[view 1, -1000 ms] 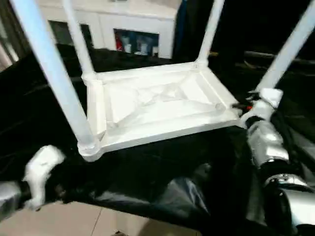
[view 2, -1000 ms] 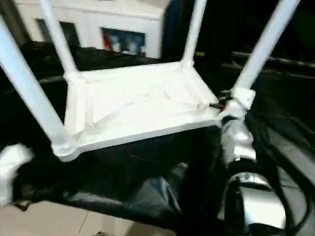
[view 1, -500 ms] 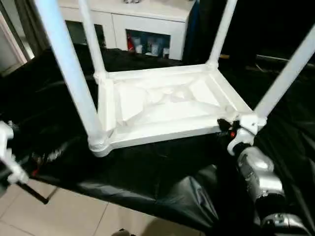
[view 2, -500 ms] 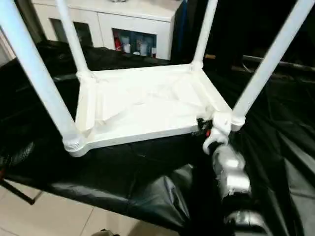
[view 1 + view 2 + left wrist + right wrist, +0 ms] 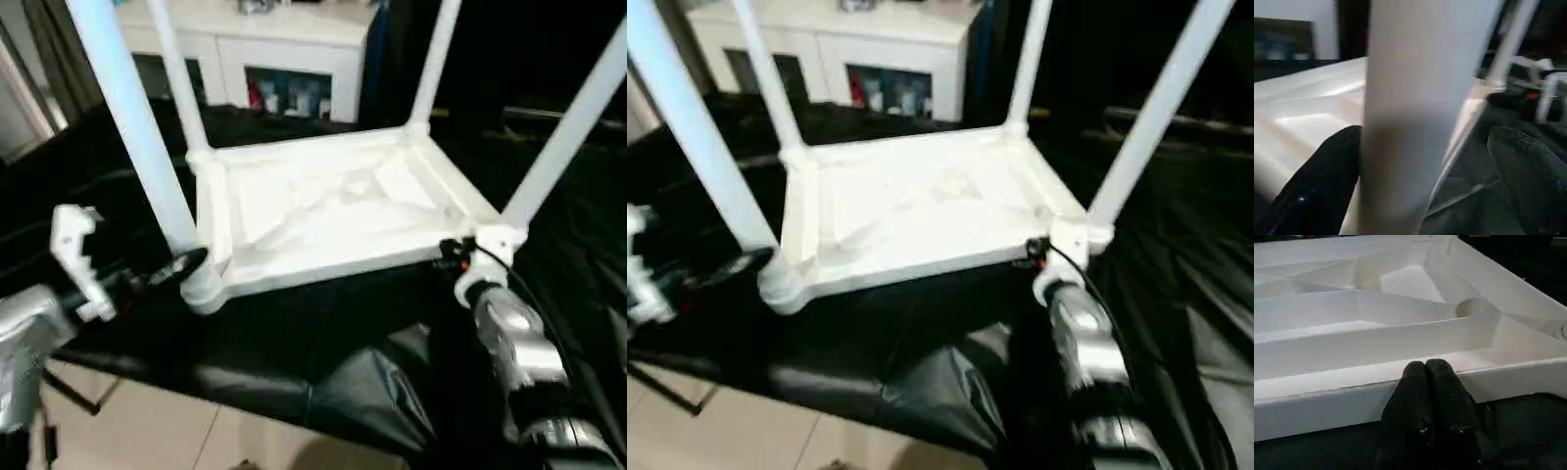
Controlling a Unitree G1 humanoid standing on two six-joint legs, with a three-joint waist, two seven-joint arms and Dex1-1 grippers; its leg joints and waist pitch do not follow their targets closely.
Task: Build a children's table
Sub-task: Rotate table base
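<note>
The children's table lies upside down on the black-draped table, ribbed underside up, all four legs standing in their corner sockets. The near-left leg is the one that matters: its long axis runs up and slightly away from the socket, and the left gripper straddles it low down, just above the socket. That gripper is spread wide, one black finger on each side of the tube, with no squeeze on it that I can see. So the leg sits between the fingers, and closing them would probably catch it. The right gripper has its fingers pressed together, holding nothing, tips against the near edge of the tabletop beside the near-right leg
</note>
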